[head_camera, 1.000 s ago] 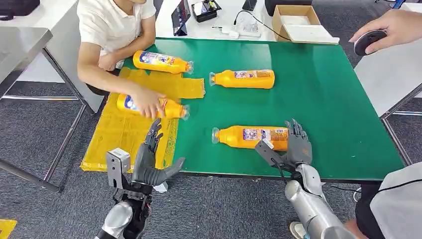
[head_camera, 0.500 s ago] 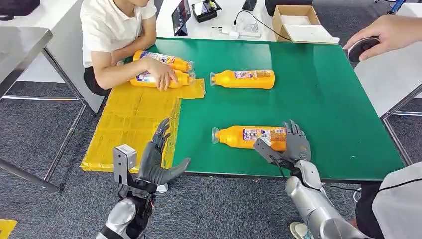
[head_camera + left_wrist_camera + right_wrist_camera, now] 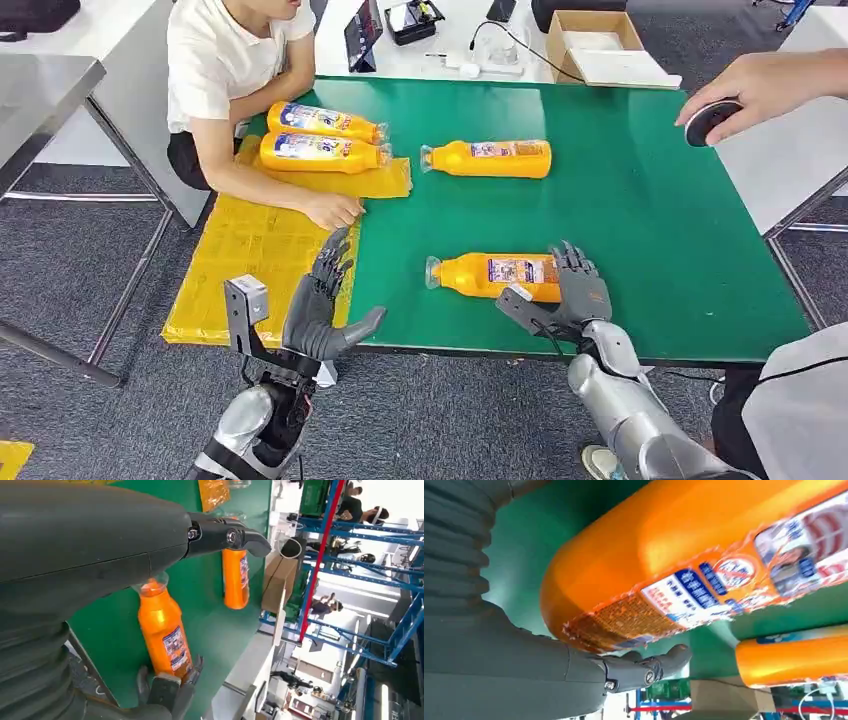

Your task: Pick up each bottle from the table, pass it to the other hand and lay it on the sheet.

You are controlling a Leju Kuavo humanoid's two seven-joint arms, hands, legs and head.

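Note:
An orange bottle [image 3: 490, 276] lies on its side on the green table [image 3: 650, 200], cap to the left. My right hand [image 3: 565, 298] is at its base end: fingers [image 3: 578, 268] lie over the base and the thumb [image 3: 518, 305] sticks out in front, apart from it. The right wrist view has this bottle [image 3: 684, 565] close above the fingers. My left hand [image 3: 322, 308] hovers empty with fingers spread over the table's front left corner. A second bottle [image 3: 490, 158] lies farther back. Two bottles [image 3: 320, 120] [image 3: 322, 152] lie on the yellow sheet [image 3: 250, 265].
A person sits at the table's far left with one hand [image 3: 335, 210] resting on the sheet. Another person's hand [image 3: 760, 85] holds a dark round object over the right edge. A cardboard box [image 3: 595, 45] stands behind the table. Someone stands at the lower right [image 3: 800, 400].
The person moved a bottle up the sheet beside the far one and drew the hand back. My left hand hardly moved. My right hand slid left over the bottle's base.

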